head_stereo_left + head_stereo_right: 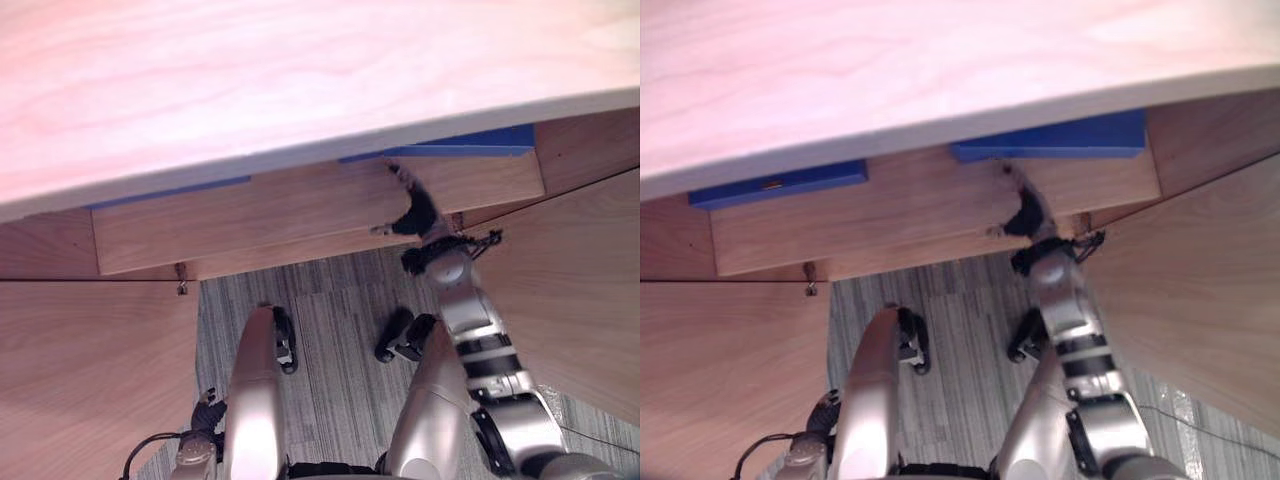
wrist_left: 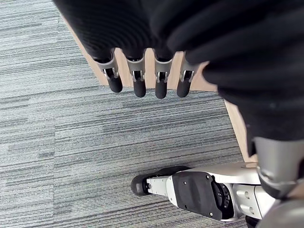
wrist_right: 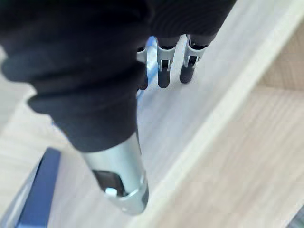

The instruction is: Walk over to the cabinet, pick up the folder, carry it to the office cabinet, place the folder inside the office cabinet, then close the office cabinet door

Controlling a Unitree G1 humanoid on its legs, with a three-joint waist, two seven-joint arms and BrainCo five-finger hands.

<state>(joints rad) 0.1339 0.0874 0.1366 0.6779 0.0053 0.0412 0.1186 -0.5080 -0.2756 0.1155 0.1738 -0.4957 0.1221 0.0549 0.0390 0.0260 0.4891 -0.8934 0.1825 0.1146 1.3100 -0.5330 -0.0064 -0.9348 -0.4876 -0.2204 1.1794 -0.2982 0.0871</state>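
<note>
A blue folder (image 1: 1050,138) lies on the wooden shelf (image 1: 900,215) of the open cabinet, half hidden under the cabinet's pale top (image 1: 300,80). A second blue piece (image 1: 775,185) with a small orange label shows further left under the same edge. My right hand (image 1: 418,212) reaches onto the shelf just below the folder's near edge. In the right wrist view its fingers (image 3: 164,71) are straight above the pale board and hold nothing, with the folder (image 3: 40,190) off to the thumb side. My left hand (image 1: 205,415) hangs open by my side over the carpet, fingers (image 2: 137,85) straight.
Both cabinet doors stand open, the left door (image 1: 90,380) and the right door (image 1: 580,290), flanking a strip of grey striped carpet (image 1: 340,300). A small metal hinge pin (image 1: 182,288) sits at the left door's inner corner.
</note>
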